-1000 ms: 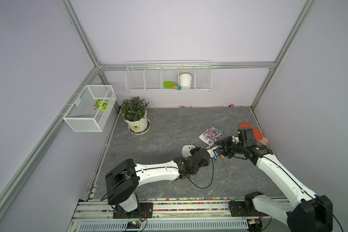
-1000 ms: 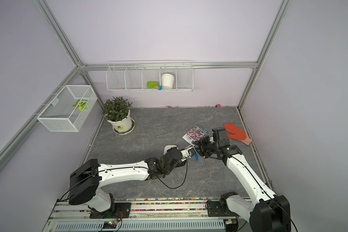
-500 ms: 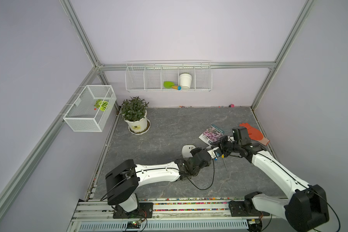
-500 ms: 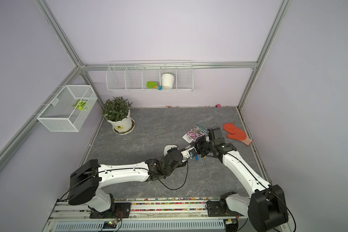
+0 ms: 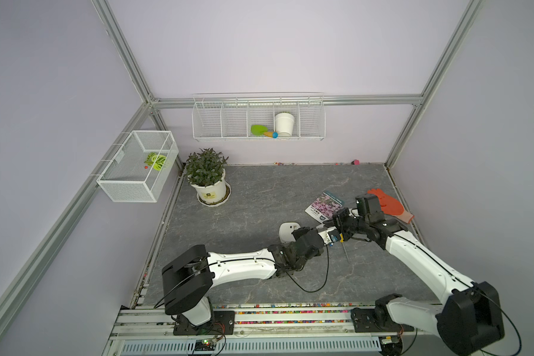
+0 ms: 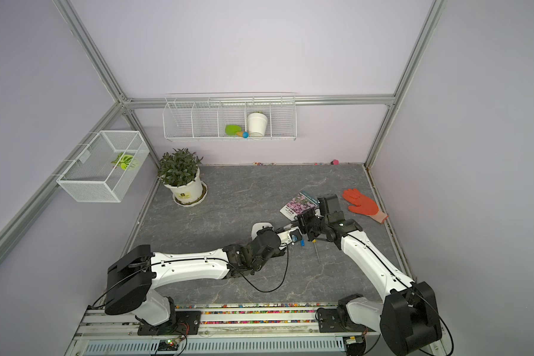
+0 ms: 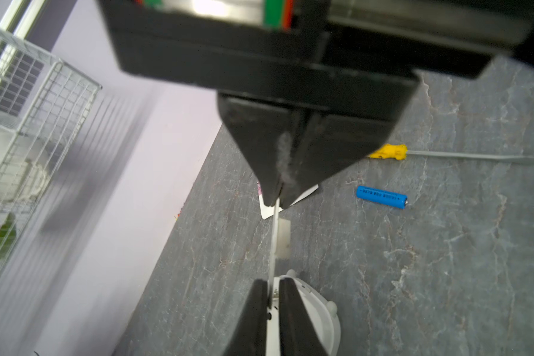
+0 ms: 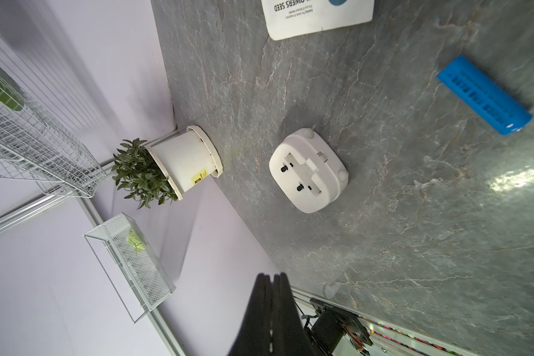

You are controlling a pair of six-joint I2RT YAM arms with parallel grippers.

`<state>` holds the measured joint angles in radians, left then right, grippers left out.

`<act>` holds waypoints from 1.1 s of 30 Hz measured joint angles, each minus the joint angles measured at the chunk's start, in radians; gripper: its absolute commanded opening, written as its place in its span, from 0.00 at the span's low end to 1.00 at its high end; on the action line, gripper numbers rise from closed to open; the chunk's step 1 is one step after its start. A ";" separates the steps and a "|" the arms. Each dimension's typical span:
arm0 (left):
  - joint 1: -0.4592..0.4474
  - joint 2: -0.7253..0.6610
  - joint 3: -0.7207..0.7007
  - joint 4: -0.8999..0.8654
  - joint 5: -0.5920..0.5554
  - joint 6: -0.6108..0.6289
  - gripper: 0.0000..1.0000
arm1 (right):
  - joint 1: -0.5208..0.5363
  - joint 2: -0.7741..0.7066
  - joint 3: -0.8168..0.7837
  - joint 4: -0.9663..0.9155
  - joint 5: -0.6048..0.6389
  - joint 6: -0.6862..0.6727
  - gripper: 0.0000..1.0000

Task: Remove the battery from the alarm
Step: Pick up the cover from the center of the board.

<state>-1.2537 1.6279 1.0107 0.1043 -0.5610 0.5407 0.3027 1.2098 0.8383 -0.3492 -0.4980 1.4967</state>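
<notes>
The battery [image 7: 382, 197], a small blue cell, is lying on its side on the grey tabletop [image 7: 444, 262], already out of the alarm [image 8: 309, 171] and apart from it. The alarm is lying face down, and in the right wrist view its back is showing an open, empty compartment. A yellow-handled screwdriver [image 7: 387, 151] is lying near the battery, on the side away from the alarm.

Over the tabletop near these things, my two arms are meeting tip to tip. The right gripper [image 7: 276, 202] has its jaws clenched on one end of a thin white plate [image 7: 282, 239], which I am taking to be the compartment cover. The left gripper [image 7: 272, 282] is at the plate's other end with its jaws parted a little. The plate is sitting in that gap, and I am reading this as letting go.

I am judging the removal itself as done and the step in hand as passing the plate from left to right. The next move is calling for the left jaws to widen and draw straight back without twisting the plate. The right arm then needs to carry it clear without brushing the battery, which would roll easily.
</notes>
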 measured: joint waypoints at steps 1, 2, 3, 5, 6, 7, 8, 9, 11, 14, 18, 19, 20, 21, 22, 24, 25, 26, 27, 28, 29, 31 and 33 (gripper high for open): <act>0.000 -0.001 -0.001 -0.002 0.003 0.001 0.35 | 0.000 0.000 0.000 0.000 0.001 -0.006 0.00; -0.002 -0.003 -0.003 -0.005 0.005 -0.002 0.39 | 0.000 0.000 0.002 -0.005 0.005 -0.017 0.00; -0.003 -0.010 -0.009 -0.005 0.008 -0.010 0.43 | 0.000 0.000 0.007 -0.013 0.009 -0.033 0.00; -0.004 -0.039 -0.032 -0.008 0.012 -0.026 0.48 | 0.000 0.000 0.027 -0.039 0.023 -0.080 0.00; -0.004 -0.062 -0.047 -0.011 0.013 -0.035 0.51 | -0.002 0.000 0.040 -0.052 0.031 -0.113 0.00; -0.004 -0.089 -0.063 -0.015 0.013 -0.048 0.53 | -0.003 -0.001 0.051 -0.060 0.038 -0.149 0.00; -0.003 -0.123 -0.080 -0.021 0.016 -0.068 0.55 | -0.006 -0.005 0.060 -0.063 0.047 -0.191 0.00; -0.001 -0.160 -0.094 -0.032 0.023 -0.090 0.57 | -0.011 -0.012 0.063 -0.064 0.056 -0.238 0.00; 0.014 -0.235 -0.111 -0.058 0.059 -0.150 0.61 | -0.031 -0.035 0.060 -0.063 0.060 -0.330 0.00; 0.094 -0.359 -0.127 -0.097 0.169 -0.270 0.65 | -0.071 -0.084 0.029 -0.017 0.040 -0.467 0.00; 0.248 -0.510 -0.167 -0.109 0.356 -0.435 0.68 | -0.103 -0.111 -0.002 0.061 -0.050 -0.649 0.00; 0.283 -0.536 -0.176 -0.112 0.412 -0.471 0.69 | -0.104 -0.108 -0.002 0.080 -0.086 -0.689 0.00; 0.319 -0.559 -0.183 -0.115 0.473 -0.509 0.70 | -0.104 -0.104 -0.002 0.103 -0.136 -0.733 0.00; 0.353 -0.577 -0.188 -0.118 0.542 -0.546 0.70 | -0.104 -0.097 -0.001 0.127 -0.190 -0.771 0.00; 0.378 -0.588 -0.192 -0.119 0.597 -0.572 0.70 | -0.104 -0.087 -0.001 0.148 -0.238 -0.803 0.00; 0.433 -0.602 -0.196 -0.117 0.743 -0.634 0.71 | -0.094 -0.064 0.004 0.177 -0.336 -0.865 0.00; 0.450 -0.603 -0.196 -0.117 0.797 -0.654 0.70 | -0.084 -0.055 0.011 0.179 -0.372 -0.895 0.00; 0.467 -0.603 -0.196 -0.114 0.863 -0.677 0.70 | -0.068 -0.047 0.023 0.176 -0.407 -0.930 0.00; 0.480 -0.601 -0.196 -0.113 0.926 -0.697 0.71 | -0.045 -0.040 0.039 0.167 -0.436 -0.967 0.00; 0.487 -0.599 -0.196 -0.110 0.978 -0.714 0.71 | -0.023 -0.039 0.055 0.156 -0.459 -1.001 0.00; 0.492 -0.594 -0.196 -0.106 1.034 -0.730 0.70 | 0.004 -0.039 0.074 0.149 -0.483 -1.032 0.00; 0.495 -0.579 -0.195 -0.098 1.130 -0.755 0.70 | 0.045 -0.039 0.103 0.153 -0.528 -1.074 0.00; 0.496 -0.556 -0.195 -0.088 1.216 -0.778 0.70 | 0.067 -0.042 0.116 0.166 -0.562 -1.102 0.00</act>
<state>-0.7582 1.0721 0.8154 0.0166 0.6552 -0.2375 0.3698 1.1675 0.9539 -0.1837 -1.0595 0.3946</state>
